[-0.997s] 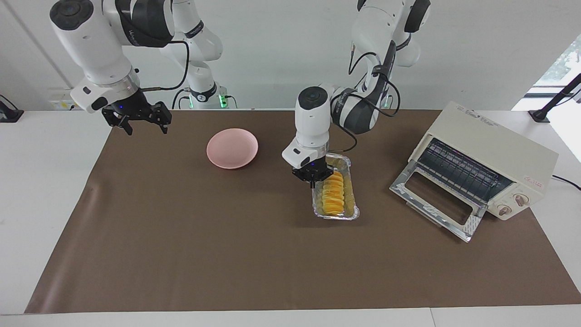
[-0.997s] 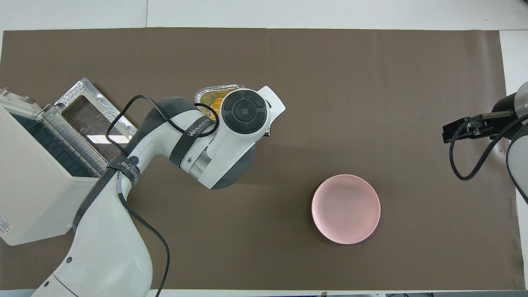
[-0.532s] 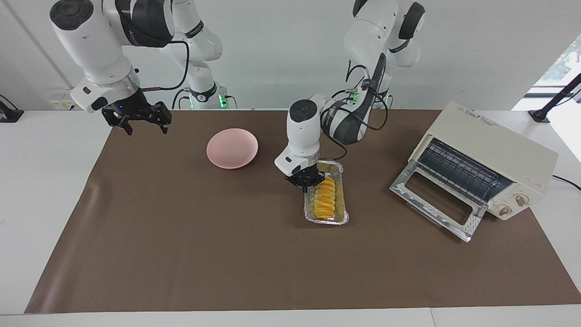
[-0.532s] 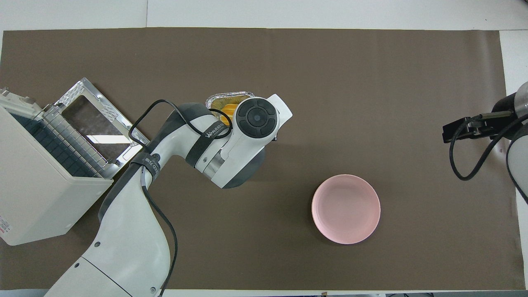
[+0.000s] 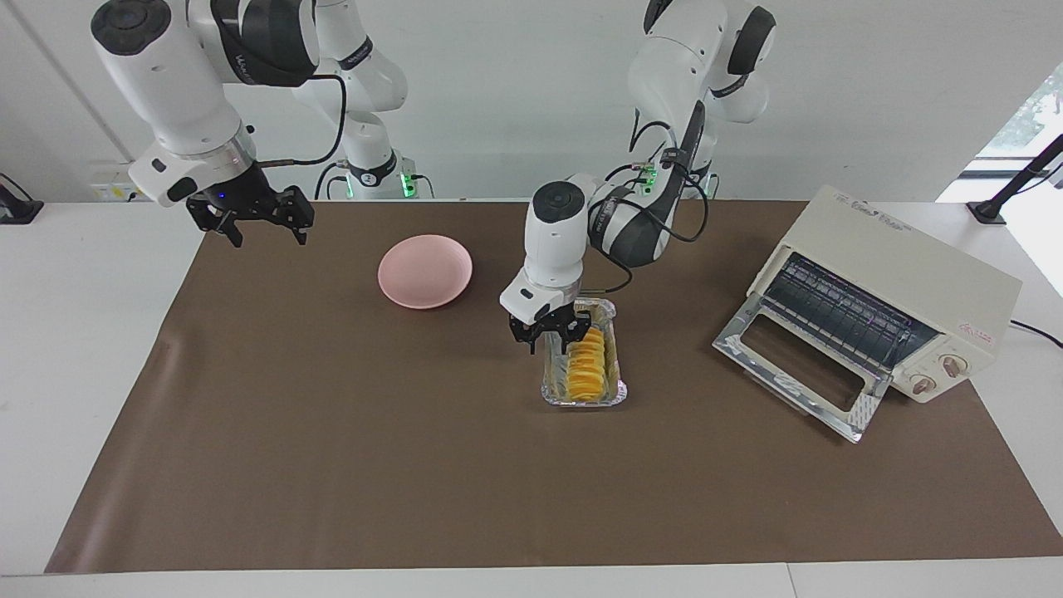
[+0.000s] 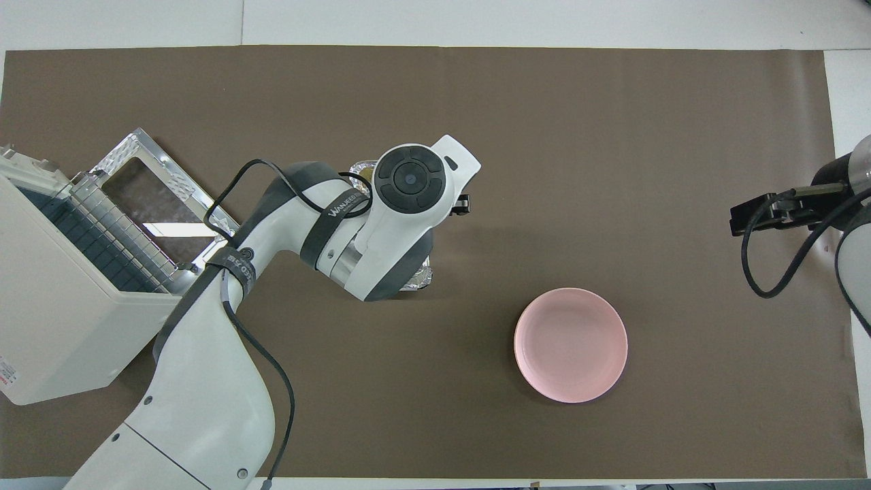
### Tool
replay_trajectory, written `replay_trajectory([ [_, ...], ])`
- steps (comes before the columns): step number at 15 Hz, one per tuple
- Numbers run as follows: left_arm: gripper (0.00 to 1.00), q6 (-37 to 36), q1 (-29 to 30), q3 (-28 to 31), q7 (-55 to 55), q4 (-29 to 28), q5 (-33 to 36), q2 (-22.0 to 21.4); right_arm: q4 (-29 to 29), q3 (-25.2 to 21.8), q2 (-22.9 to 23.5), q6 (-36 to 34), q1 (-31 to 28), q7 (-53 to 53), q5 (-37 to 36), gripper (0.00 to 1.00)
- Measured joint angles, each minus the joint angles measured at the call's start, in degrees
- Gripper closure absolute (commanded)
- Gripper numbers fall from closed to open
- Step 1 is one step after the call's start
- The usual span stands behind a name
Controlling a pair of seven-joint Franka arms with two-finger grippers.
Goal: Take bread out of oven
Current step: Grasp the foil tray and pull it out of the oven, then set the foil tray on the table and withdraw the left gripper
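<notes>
Most of task judged done. Found bread (image 5: 585, 370) outside oven (image 5: 905, 274), lying lengthwise in foil tray (image 5: 581, 402) on brown mat (image 5: 332, 465) mid-bench, well apart from oven and nearer the left arm's end than pink plate (image 5: 424, 271). Found oven cavity holding only dark wire rack (image 5: 839, 311), with door (image 5: 797, 365) dropped fully open.

Noted left tool (image 5: 546, 339) low over tray's long side nearer the plate, fingers spread, pinching nothing visible; cannot tell whether a fingertip touches the rim. Noted right tool (image 5: 253, 223) waiting in the air over middle of mat edge at the right arm's end, fingers likewise spread and empty.

Left to do, as judged: clear left arm away; possibly close door, though not asked for in the task.

Materials and shapes:
- Bread: golden-yellow to orange, elongated, ridged crosswise like a row of slices; likely soft, easy to crush.
- Tray: thin crinkled silver foil, rectangular, rolled rim; likely light and easily dented or slid.
- Oven: cream-white box, rigid; glass pane in shiny embossed silver frame; two round knobs (image 5: 938, 374); small red label.
- Plate: round, shallow, smooth matte pink, empty.
- Mat: flat brown sheet, slight crease near one edge, over white bench (image 5: 83, 349).
</notes>
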Motion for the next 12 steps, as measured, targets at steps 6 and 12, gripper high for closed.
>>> replay_trajectory([
  [6, 0.00, -7.8, 13.0, 0.9, 0.2, 0.7, -2.1, -9.4, 0.0, 0.0, 0.0, 0.0, 0.0, 0.0, 0.0, 0.00],
  [12, 0.00, -17.6, 24.7, 1.0, 10.7, 0.6, -2.2, -15.6, 0.0, 0.0, 0.0, -0.1, 0.0, 0.0, 0.0, 0.00],
])
